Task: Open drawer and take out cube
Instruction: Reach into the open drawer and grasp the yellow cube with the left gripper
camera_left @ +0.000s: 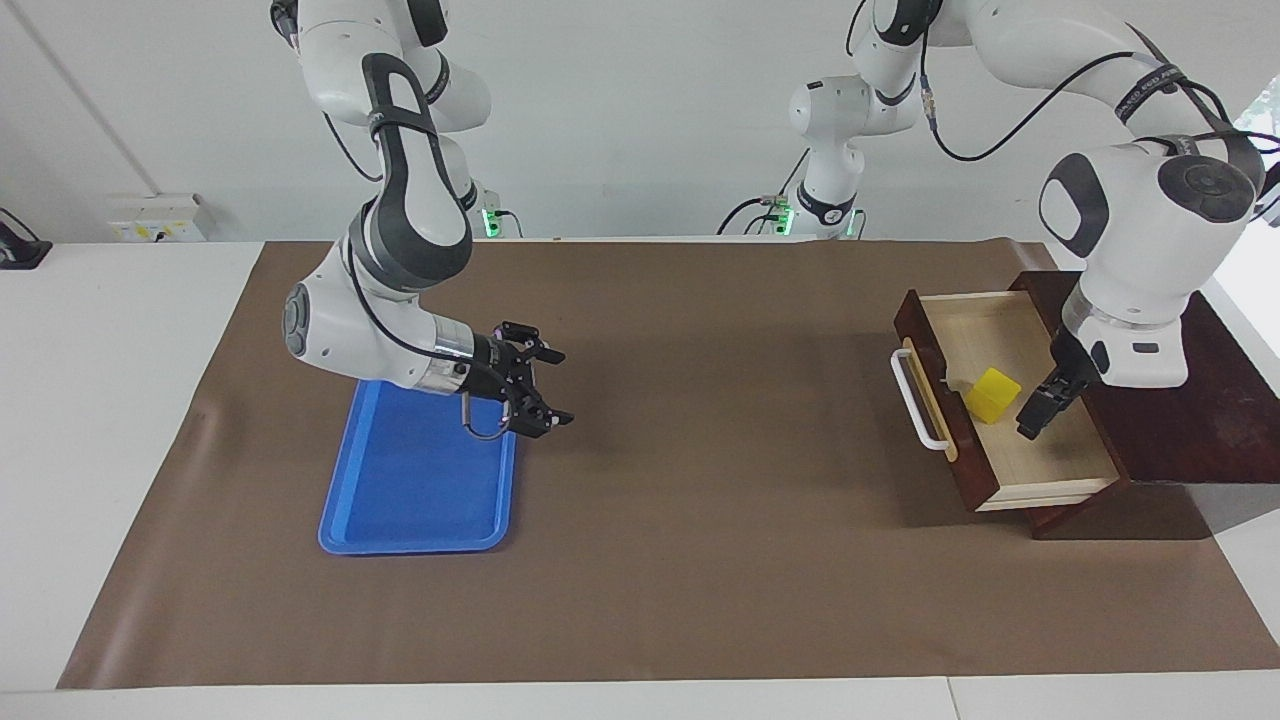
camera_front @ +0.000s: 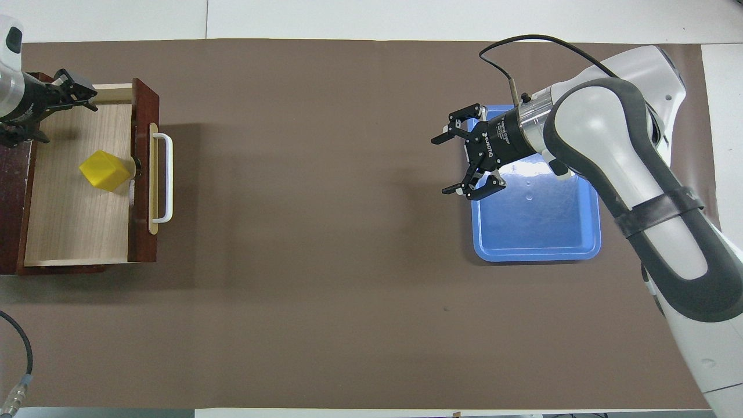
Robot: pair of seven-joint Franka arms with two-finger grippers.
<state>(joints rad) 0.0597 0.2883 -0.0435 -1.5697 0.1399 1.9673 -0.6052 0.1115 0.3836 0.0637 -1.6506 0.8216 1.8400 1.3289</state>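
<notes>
We saw the cube (camera_left: 992, 394) in the open drawer (camera_left: 1040, 440) — left end effector (camera_left: 1035, 415) spread, partly cut off overhead; right end effector (camera_left: 535, 385) spread, empty.

A white table (camera_left: 120, 420) fills the room's foreground, most of it covered by a brown mat (camera_left: 700, 560) — a shallow crease shows near one edge. A plain white wall (camera_left: 620, 110) rises at the table's edge, carrying a white socket box (camera_left: 160, 217). Daylight enters through a window (camera_left: 1240, 140) at one corner.
</notes>
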